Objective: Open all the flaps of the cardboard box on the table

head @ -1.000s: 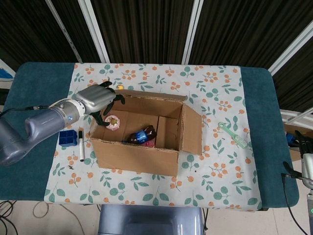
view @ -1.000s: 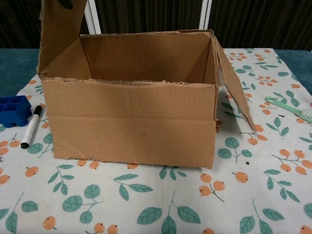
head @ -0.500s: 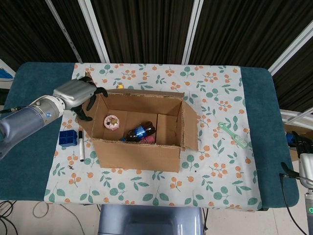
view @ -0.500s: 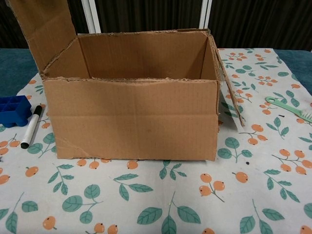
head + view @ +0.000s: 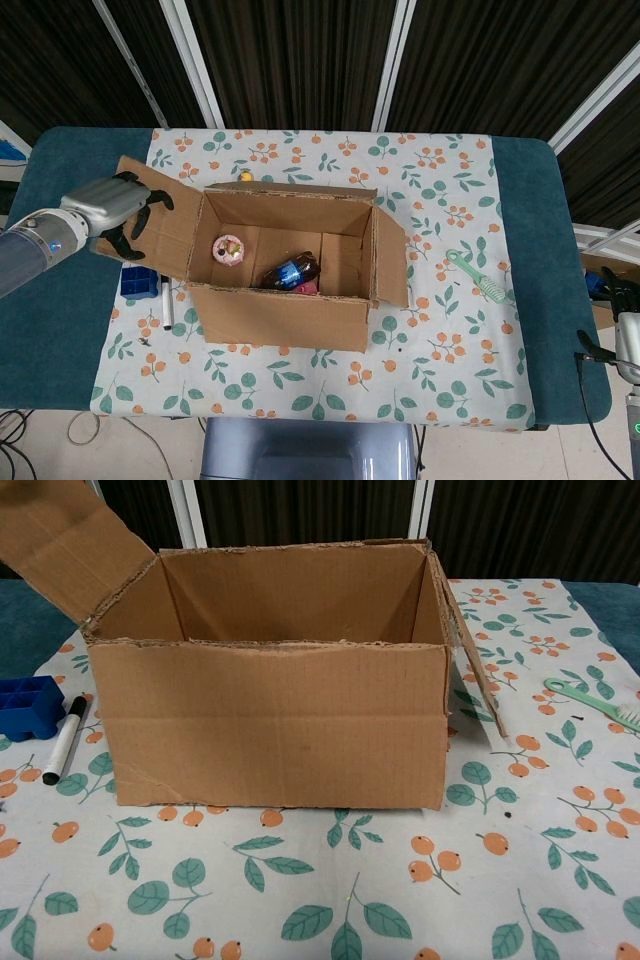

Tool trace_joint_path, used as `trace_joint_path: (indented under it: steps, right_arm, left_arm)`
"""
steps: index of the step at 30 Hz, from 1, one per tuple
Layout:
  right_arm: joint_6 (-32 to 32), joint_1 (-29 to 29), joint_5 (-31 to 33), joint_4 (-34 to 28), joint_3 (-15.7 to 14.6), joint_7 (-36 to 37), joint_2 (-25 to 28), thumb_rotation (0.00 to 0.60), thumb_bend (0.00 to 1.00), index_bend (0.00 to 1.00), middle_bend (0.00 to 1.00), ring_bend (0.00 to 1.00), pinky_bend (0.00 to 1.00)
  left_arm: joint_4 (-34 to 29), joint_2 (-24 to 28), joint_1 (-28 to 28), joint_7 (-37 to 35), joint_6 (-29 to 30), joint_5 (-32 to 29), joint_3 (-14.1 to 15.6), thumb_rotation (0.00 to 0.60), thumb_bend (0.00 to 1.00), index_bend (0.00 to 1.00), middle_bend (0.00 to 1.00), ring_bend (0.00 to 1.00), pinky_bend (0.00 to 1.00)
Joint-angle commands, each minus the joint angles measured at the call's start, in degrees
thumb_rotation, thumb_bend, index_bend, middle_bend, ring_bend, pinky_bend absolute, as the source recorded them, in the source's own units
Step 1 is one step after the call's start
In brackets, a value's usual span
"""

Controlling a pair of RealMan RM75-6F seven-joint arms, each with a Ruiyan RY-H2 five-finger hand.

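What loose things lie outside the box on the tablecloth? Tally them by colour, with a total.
Blue: 1, the blue block.
Black and white: 1, the marker.
Green: 1, the comb.
Yellow: 1, a small object behind the cardboard box.
Total: 4.

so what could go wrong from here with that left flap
The left hand grips the outer edge of the left flap, which is folded outward over the blue tray and marker. Pushing it lower could knock them. Pulling sideways on the flap might also drag the cardboard box across the cloth, since nothing braces it; the right hand is off at the table's edge.
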Motion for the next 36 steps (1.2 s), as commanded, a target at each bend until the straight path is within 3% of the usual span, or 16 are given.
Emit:
trace_joint_path:
  steps: [1, 8, 15, 18, 21, 27, 32, 36]
  right_arm:
    - [0.0, 0.0, 0.0, -0.1, 0.0, 0.1, 0.1, 0.6, 0.24, 0.07, 0.21, 0.17, 0.23]
    - [-0.1, 0.0, -0.2, -0.2, -0.1, 0.1, 0.1, 0.6, 0.24, 0.07, 0.21, 0.17, 0.23]
    - [0.2, 0.0, -0.6, 0.0, -0.3, 0.2, -0.1, 0.6, 0.24, 0.07, 0.2, 0.17, 0.23]
    - [0.2, 0.0, -0.7, 0.1, -0.3, 0.4, 0.0, 0.6, 0.22, 0.07, 0.19, 0.17, 0.23]
    - [-0.2, 0.0, -0.8, 0.1, -0.5, 1.0, 0.4, 0.6, 0.21, 0.06, 0.18, 0.17, 0.23]
    - [-0.7, 0.1, -1.6, 0.0, -1.0, 2.5, 1.4, 0.6, 0.2, 0.06, 0.18, 0.17, 0.23]
    - [-0.7, 0.2, -2.9, -0.2, -1.7, 3.2, 2.0, 0.6, 0.2, 0.06, 0.17, 0.17, 0.23]
    - [-0.4, 0.2, -3.5, -0.7, -1.9, 3.5, 2.5, 0.6, 0.2, 0.06, 0.17, 0.17, 0.23]
  left_arm:
    - [0.8, 0.3, 2.3, 1.0, 0.3, -0.8, -0.2, 0.6, 0.17, 0.21, 0.61, 0.15, 0.0]
    - [1.4, -1.6, 8.6, 2.6, 7.2, -0.7, -1.6, 0.6, 0.17, 0.21, 0.55, 0.13, 0.0]
    - [-0.9, -2.9, 16.7, 0.7, 22.7, 4.8, -3.6, 0.6, 0.17, 0.19, 0.28, 0.07, 0.0]
    - [-1.5, -3.1, 19.9, 0.6, 29.5, 7.0, -3.4, 0.6, 0.17, 0.16, 0.21, 0.06, 0.0]
    - [-2.4, -4.1, 24.9, 5.4, 40.1, 8.9, -2.2, 0.6, 0.17, 0.15, 0.17, 0.05, 0.0]
    - [-6.9, -7.9, 35.7, 17.4, 59.3, 5.2, 0.5, 0.6, 0.16, 0.13, 0.15, 0.04, 0.0]
    - [-8.7, -11.5, 42.9, 23.8, 69.5, 2.7, 3.7, 0.6, 0.16, 0.13, 0.14, 0.02, 0.0]
    - [-7.2, -15.5, 46.8, 26.5, 75.6, 4.4, 5.8, 0.6, 0.16, 0.13, 0.14, 0.02, 0.0]
